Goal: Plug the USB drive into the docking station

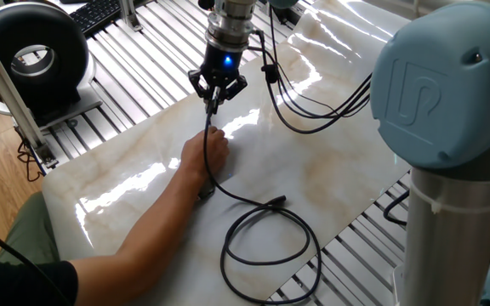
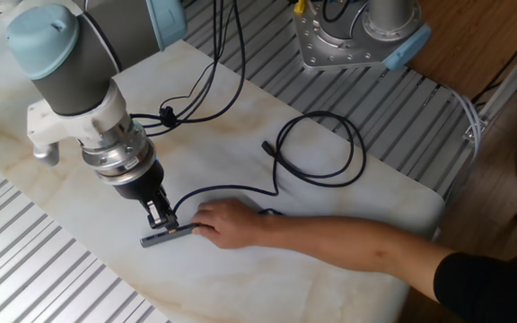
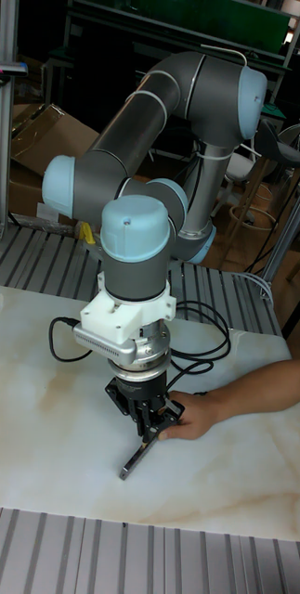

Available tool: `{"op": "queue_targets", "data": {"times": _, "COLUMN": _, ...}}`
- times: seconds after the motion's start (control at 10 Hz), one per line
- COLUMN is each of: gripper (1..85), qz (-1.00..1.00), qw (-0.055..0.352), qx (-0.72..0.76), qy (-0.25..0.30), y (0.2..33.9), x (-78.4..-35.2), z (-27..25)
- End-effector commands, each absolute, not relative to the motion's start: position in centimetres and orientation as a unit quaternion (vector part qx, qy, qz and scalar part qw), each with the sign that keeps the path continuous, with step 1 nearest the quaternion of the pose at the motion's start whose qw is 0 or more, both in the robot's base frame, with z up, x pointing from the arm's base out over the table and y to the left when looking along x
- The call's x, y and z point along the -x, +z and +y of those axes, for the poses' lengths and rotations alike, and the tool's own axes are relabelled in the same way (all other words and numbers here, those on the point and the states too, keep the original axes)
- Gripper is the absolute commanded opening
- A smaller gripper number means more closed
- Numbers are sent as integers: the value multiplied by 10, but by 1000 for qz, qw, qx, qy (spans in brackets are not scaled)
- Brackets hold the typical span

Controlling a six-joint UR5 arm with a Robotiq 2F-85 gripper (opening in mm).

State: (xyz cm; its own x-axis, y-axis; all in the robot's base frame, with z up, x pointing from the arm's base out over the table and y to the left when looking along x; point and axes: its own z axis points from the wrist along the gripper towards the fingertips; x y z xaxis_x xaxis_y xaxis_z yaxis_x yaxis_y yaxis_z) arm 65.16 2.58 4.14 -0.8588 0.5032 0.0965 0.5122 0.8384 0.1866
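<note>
The docking station point(image 2: 166, 235) stood on its long edge on the marble table point(image 2: 330, 287), a slim grey bar pointing down and to the left in the other fixed view, its right end held by a person's hand point(image 2: 225, 222). Directly above the bar's middle, the gripper point(image 2: 159, 215) pointed down, its fingers drawn close together around a small dark piece that appeared to be the USB drive point(image 2: 162, 218); whether its tip touched the bar could not be told. To the right, the thin black cable point(image 2: 321, 148) ran from the gripper past the hand and formed a loop further along the table.
</note>
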Motion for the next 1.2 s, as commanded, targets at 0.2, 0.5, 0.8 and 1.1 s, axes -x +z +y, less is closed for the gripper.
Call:
{"op": "queue_targets", "data": {"times": 0.2, "gripper": 13, "qz": -961, "qw": 16, "qx": 268, "qy": -73, "y": 44, "x": -653, "z": 26}}
{"op": "queue_targets", "data": {"times": 0.5, "gripper": 13, "qz": -961, "qw": 6, "qx": 269, "qy": -67, "y": 42, "x": -657, "z": 24}}
{"op": "queue_targets", "data": {"times": 0.8, "gripper": 13, "qz": -962, "qw": 8, "qx": 268, "qy": -56, "y": 36, "x": -656, "z": 21}}
{"op": "queue_targets", "data": {"times": 1.1, "gripper": 13, "qz": -962, "qw": 13, "qx": 268, "qy": -55, "y": 36, "x": -654, "z": 22}}
